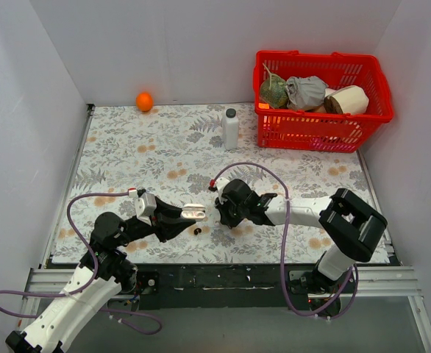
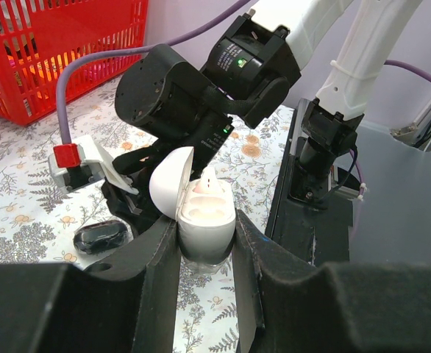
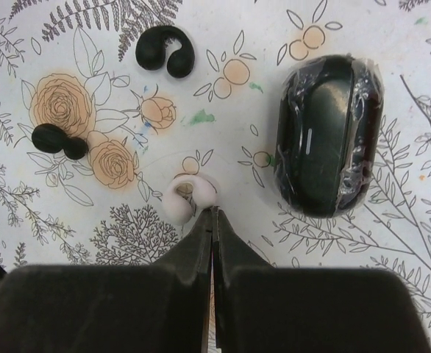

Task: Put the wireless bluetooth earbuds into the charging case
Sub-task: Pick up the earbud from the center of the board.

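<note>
Our left tool (image 2: 207, 246) has its two black fingers (image 2: 164, 254) pressed on both sides of the white charging case (image 2: 204, 220). The lid (image 2: 170, 180) is lifted and leans to the left. Inside, one whitish earbud (image 2: 208, 180) stands up. Just behind the case we see the black right arm (image 2: 179, 95) with a small green light. A black case (image 2: 101, 237) lies on the flowered desk (image 2: 24, 213) at the left. A red basket (image 2: 61, 51) is in the far corner.

The left arm (image 1: 76, 294) and right arm (image 1: 304, 212) are showing white links between bulky black joints. Purple cables (image 1: 72, 213) are looping beside each, ending in red plugs (image 1: 133, 192). The left gripper (image 1: 188, 215) and right gripper (image 1: 221, 213) are wearing matte black.
</note>
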Controlling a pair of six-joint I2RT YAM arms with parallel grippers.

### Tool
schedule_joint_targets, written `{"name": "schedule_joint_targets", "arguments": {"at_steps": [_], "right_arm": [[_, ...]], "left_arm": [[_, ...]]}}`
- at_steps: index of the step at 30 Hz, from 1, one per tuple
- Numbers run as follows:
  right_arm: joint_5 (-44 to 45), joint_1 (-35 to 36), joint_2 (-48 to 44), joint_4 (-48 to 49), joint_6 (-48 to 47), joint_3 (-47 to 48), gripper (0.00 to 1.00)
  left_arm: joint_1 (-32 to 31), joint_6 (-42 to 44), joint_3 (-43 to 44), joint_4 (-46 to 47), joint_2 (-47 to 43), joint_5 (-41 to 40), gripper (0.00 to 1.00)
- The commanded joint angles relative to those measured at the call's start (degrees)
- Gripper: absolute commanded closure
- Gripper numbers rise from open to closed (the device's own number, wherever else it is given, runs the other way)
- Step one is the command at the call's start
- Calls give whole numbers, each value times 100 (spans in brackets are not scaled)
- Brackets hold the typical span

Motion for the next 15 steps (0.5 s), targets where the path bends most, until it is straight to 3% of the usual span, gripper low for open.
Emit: {"name": "schedule_joint_targets", "arguments": {"at_steps": [1, 4, 8, 15], "right_arm": [[158, -42, 216, -154, -440, 268, 97], [343, -51, 182, -163, -484, 260, 88], [378, -60, -2, -163, -511, 198, 68], [431, -60, -697, -514, -397, 207, 62]], "left_arm": [[4, -6, -18, 22, 19, -32, 100], [-5, -15, -18, 22, 19, -32, 100], [-5, -6, -27, 48, 19, -32, 100], [-5, 3, -36, 48, -51, -58, 100]]}}
